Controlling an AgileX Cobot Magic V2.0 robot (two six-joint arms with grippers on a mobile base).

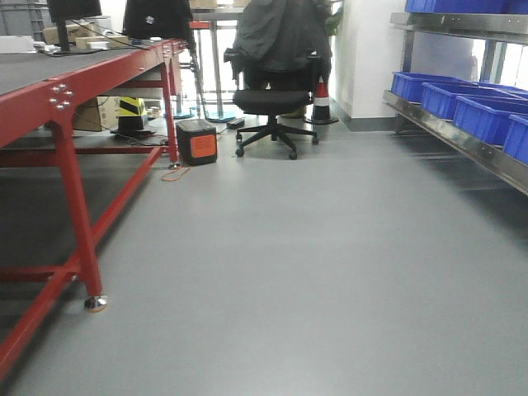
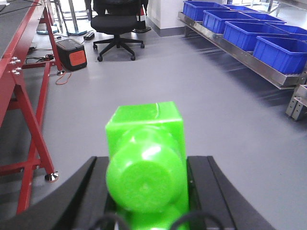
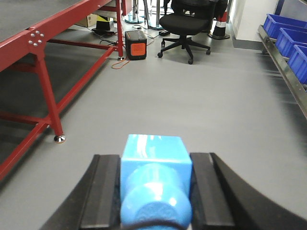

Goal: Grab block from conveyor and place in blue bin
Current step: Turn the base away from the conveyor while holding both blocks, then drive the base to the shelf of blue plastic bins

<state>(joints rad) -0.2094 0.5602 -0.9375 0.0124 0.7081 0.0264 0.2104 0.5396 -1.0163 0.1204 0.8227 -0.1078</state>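
A bright green block with its round stud facing the camera fills the left wrist view, and my left gripper is shut on it, black fingers against both sides. My right gripper is shut on a light blue block of the same kind. Both are held above grey floor. The conveyor, a dark belt in a red frame, runs along the left. Blue bins sit in a row on a metal shelf at the right, also seen from the left wrist as blue bins. Neither gripper shows in the front view.
A black office chair stands ahead in the aisle, with an orange and black box and a traffic cone near it. A red conveyor leg reaches the floor at the left. Grey floor stretches between conveyor and shelf.
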